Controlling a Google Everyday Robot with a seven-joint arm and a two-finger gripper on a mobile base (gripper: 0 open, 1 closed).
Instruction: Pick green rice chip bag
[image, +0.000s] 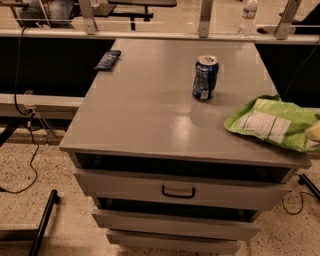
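The green rice chip bag (272, 125) lies flat at the right edge of the grey cabinet top (150, 110), white label panel facing up. My gripper (314, 134) shows only as a pale tip at the right edge of the camera view, over the bag's right end. Most of it is cut off by the frame. A dark blue soda can (205, 77) stands upright to the left of the bag and behind it, apart from it.
A flat dark blue object (107, 59) lies at the cabinet's far left corner. A water bottle (248, 15) stands behind the cabinet. Drawers with a black handle (178, 192) are below the top. Cables run on the floor at the left.
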